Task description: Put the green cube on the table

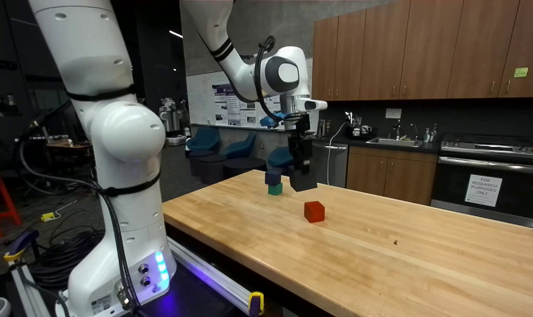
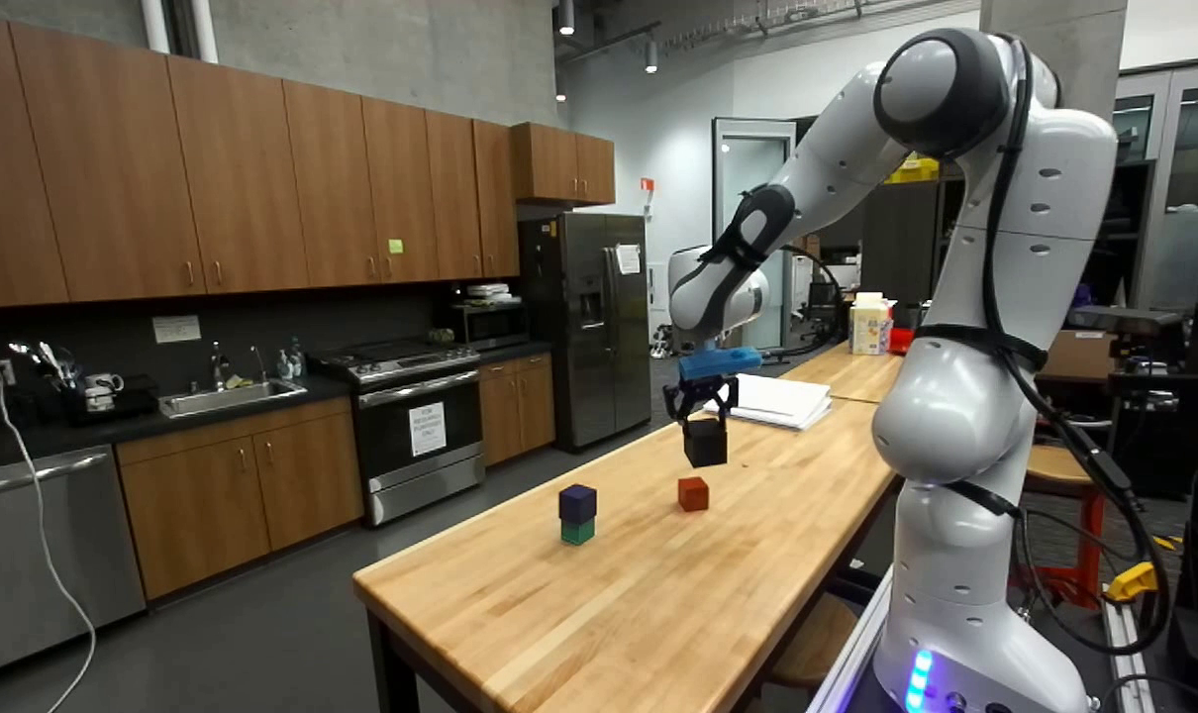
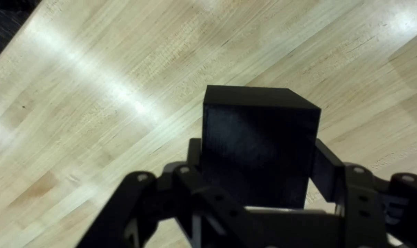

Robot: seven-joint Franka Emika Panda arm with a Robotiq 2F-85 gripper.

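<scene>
We judge the green block light and stiff, likely wood or plastic, hard to damage, with flat faces that may slip under a slanted grip. It stands on the table, lower than the gripper and off to its side, toward the table's end, with a dark blue block sitting on top. We would take hold squarely on two opposite upright faces, and probably only once the blue block is lifted away, since it could topple. But the gripper is taken: it is spread only as far as a black block lets it, pressed snugly against two opposite sides, and that block hangs clear of the table. A red block rests lower than the gripper; how nearly underneath, we cannot tell. The table is pale, flat and shiny enough to throw glare below the gripper, so we expect blocks to slide if nudged. Well beyond the gripper, past the table, we see wooden cupboards, a stove and a fridge.
</scene>
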